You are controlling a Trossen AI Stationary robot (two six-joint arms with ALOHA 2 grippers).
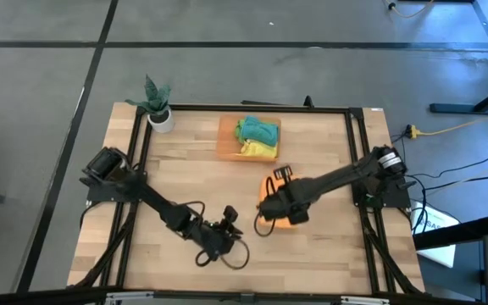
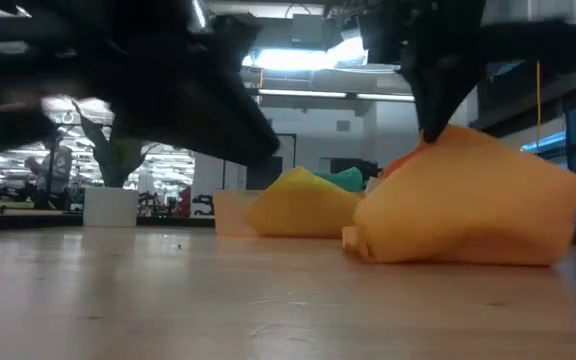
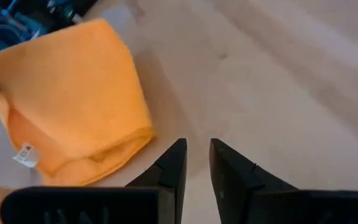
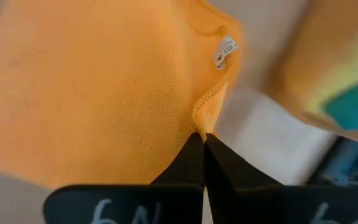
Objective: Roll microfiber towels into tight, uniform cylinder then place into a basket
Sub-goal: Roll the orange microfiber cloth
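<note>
An orange towel lies bunched on the table near the middle right; it also shows in the low view. My right gripper is shut on the towel from above. My left gripper is just left of the towel, low over the bare wood, its fingers a narrow gap apart and holding nothing. The orange basket stands at the far middle with a teal-green towel and a yellow towel in it. My right gripper pinches a hemmed edge of the orange towel between its two fingertips, close to the white tag. The fingers come from above, pointing down. The pinched part is drawn up into a peak; the rest of the towel lies on the table.
A white pot with a green plant stands at the table's far left corner. Bare wood lies to the left of, and nearer than, the towel. A dark frame runs round the table's edges, and cables trail near my left gripper.
</note>
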